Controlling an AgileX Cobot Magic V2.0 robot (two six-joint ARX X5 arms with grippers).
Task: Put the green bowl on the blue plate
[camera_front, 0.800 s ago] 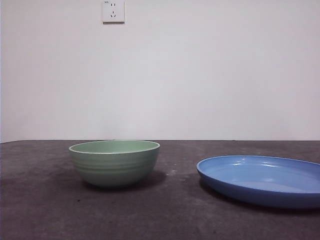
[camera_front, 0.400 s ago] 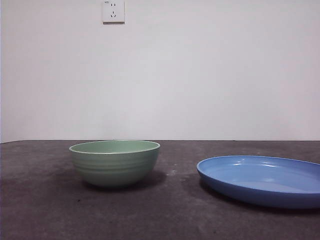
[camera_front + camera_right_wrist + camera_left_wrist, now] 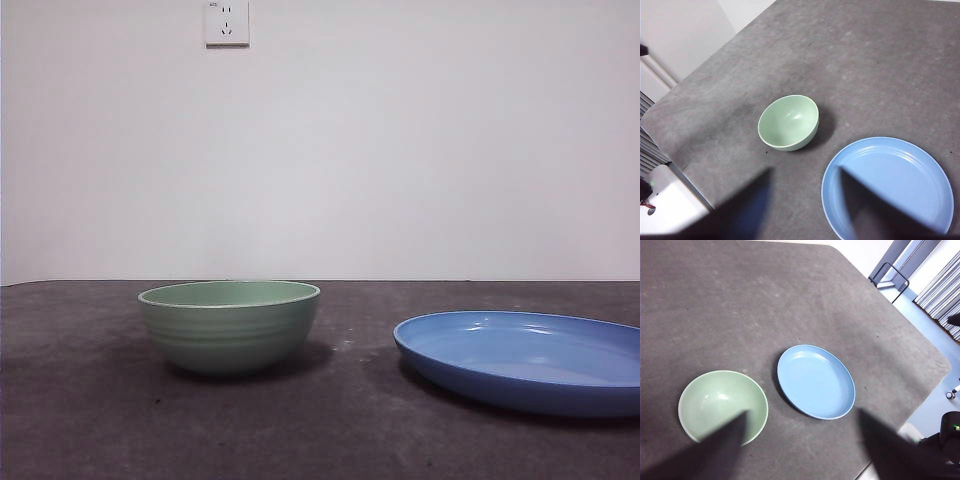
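The green bowl [image 3: 230, 325] stands upright and empty on the dark table, to the left of the blue plate [image 3: 520, 360], with a gap between them. The plate is empty. Neither gripper shows in the front view. My left gripper [image 3: 805, 457] hangs high above the table, open and empty, with the bowl [image 3: 720, 402] and the plate [image 3: 815, 381] far below it. My right gripper [image 3: 805, 217] is also high up, open and empty, above the bowl [image 3: 788, 121] and the plate [image 3: 910, 165].
The dark grey table [image 3: 330, 430] carries only the bowl and the plate. A white wall with a socket [image 3: 227, 22] stands behind. The table's edges and the floor beyond show in the left wrist view [image 3: 920, 405] and in the right wrist view [image 3: 670, 145].
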